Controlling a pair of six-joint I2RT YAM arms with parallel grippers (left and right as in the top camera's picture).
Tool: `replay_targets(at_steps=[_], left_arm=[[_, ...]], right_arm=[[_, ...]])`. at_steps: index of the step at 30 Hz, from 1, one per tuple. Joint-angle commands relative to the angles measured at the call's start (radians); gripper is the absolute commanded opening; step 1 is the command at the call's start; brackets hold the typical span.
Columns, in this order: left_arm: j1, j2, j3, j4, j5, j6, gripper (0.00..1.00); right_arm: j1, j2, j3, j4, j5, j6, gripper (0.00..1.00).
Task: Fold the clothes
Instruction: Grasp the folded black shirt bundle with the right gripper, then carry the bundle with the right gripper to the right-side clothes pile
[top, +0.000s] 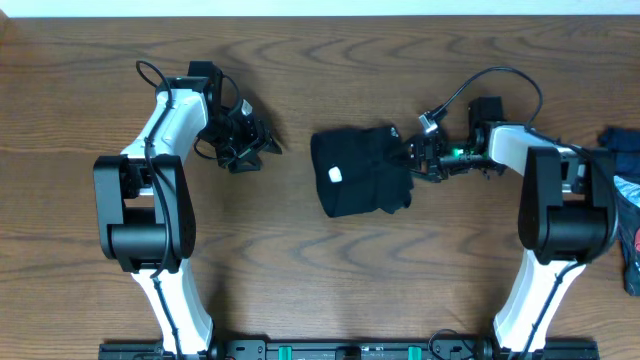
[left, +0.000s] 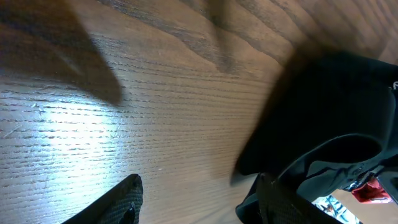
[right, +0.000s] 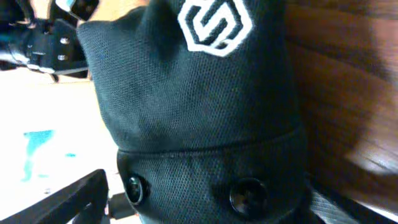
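Note:
The black top (top: 358, 172) lies folded into a small bundle at the table's middle, with a white patch showing on its upper face. In the right wrist view the top (right: 186, 93) shows a white logo and two dark buttons. My right gripper (top: 413, 158) is at the bundle's right edge, and its fingers (right: 208, 200) stand wide apart with the buttoned fabric between them. My left gripper (top: 256, 147) is open and empty, well to the left of the top. In the left wrist view its fingers (left: 199, 202) hover over bare wood, with the top (left: 323, 106) to the right.
A dark blue bundle (top: 625, 205) with grey-white and red patches lies at the table's right edge, beside the right arm's base. The wooden table (top: 300, 270) stretches toward the front. Cables loop above the right wrist (top: 500, 80).

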Motion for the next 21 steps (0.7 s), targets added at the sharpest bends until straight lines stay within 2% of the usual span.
replay_targets(at_steps=[1, 2, 4, 11, 17, 21], left_arm=[[-0.002, 0.008, 0.013, -0.011, -0.005, 0.020, 0.61], [-0.002, 0.008, 0.013, -0.013, -0.005, 0.020, 0.61], [-0.002, 0.008, 0.013, -0.017, -0.005, 0.020, 0.61], [-0.039, 0.008, 0.013, -0.043, -0.008, 0.020, 0.61], [-0.154, 0.008, 0.013, -0.028, -0.042, 0.003, 0.61], [-0.220, 0.008, 0.013, -0.022, -0.080, -0.024, 0.60]], right_arm=[[0.055, 0.125, -0.062, 0.015, 0.318, -0.001, 0.91], [0.060, 0.125, -0.062, 0.032, 0.317, 0.014, 0.91], [0.066, 0.125, -0.062, 0.055, 0.318, 0.036, 0.99], [0.078, 0.125, -0.061, 0.068, 0.317, 0.062, 0.99], [0.077, 0.125, -0.061, 0.060, 0.317, 0.067, 0.99], [0.077, 0.125, -0.061, 0.051, 0.315, 0.067, 0.95]])
